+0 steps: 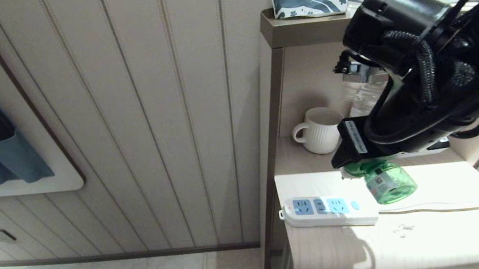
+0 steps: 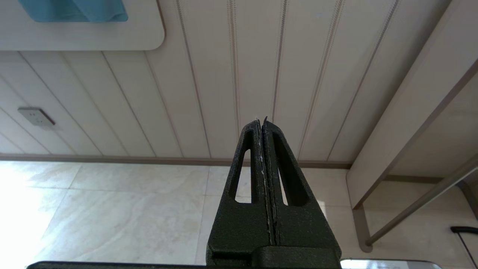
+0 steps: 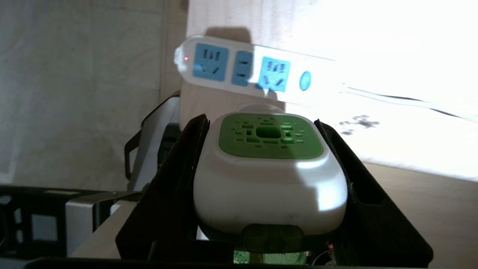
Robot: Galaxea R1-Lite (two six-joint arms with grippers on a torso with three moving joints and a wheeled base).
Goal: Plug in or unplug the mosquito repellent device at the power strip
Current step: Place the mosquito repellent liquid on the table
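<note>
White-and-green mosquito repellent device (image 3: 267,175) (green bottle below) between jaws

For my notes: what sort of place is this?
Probably a hotel room or home entryway: slippers in a wall holder, a mug in a shelf niche, a power strip on the wooden ledge.

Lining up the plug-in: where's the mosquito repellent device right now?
Head view, right side: the mosquito repellent device is held in the right gripper just above the table, behind the power strip, not yet plugged in.
</note>
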